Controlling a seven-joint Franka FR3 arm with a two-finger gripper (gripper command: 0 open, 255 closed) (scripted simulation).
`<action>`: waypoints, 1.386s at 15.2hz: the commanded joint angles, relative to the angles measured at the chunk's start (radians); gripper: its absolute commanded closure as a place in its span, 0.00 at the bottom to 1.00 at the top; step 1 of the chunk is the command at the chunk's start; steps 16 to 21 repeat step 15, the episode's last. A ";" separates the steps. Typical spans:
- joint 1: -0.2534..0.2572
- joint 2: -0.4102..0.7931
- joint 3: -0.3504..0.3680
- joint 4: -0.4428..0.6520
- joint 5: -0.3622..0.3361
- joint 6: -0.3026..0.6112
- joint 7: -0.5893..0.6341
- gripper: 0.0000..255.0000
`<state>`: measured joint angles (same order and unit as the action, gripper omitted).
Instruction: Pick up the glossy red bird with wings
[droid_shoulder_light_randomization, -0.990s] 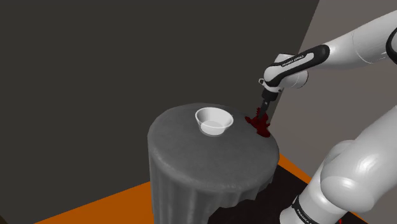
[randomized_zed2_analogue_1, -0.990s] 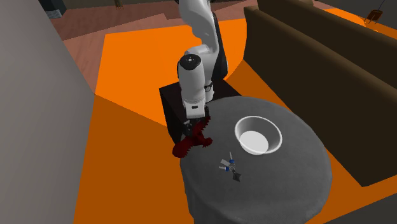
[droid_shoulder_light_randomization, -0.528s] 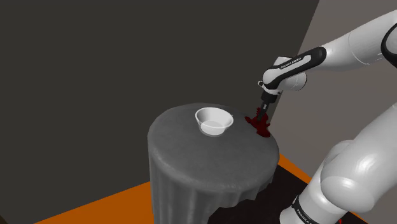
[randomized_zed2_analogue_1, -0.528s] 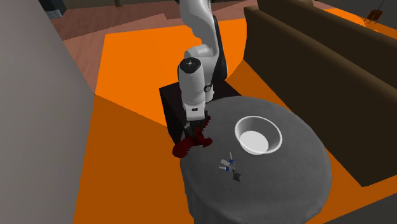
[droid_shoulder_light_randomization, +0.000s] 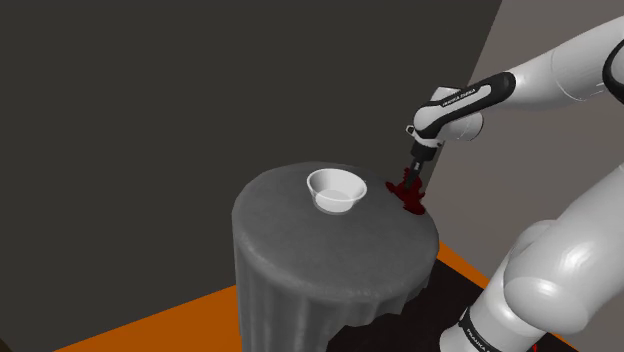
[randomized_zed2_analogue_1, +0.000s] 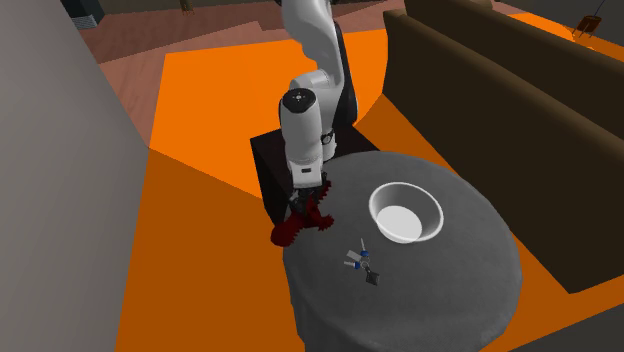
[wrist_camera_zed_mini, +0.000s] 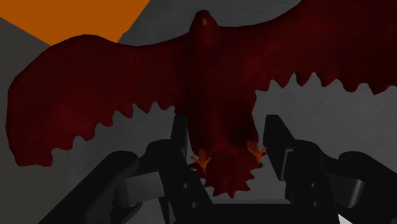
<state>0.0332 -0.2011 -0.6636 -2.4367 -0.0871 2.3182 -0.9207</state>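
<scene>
Jaws stand open around the dark red bird (wrist_camera_zed_mini: 213, 95), one black finger (wrist_camera_zed_mini: 273, 135) at each side of its lower body beside the orange feet, its wings spread wide. In the shoulder view, from left to right: a white bowl (droid_shoulder_light_randomization: 335, 203) sits on the round, grey-draped table (droid_shoulder_light_randomization: 300, 250). The bird is just right of the bowl, apart from it, at the table's edge. The white arm (droid_shoulder_light_randomization: 480, 95) reaches down from farther right. A small grey-and-blue object (randomized_zed2_analogue_1: 362, 264) lies near the bowl.
</scene>
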 joint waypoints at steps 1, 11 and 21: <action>-0.004 -0.017 0.005 0.012 -0.011 -0.027 0.008 1.00; -0.017 -0.096 0.040 0.089 -0.049 -0.174 0.046 1.00; -0.018 -0.109 0.046 0.108 -0.053 -0.204 0.052 1.00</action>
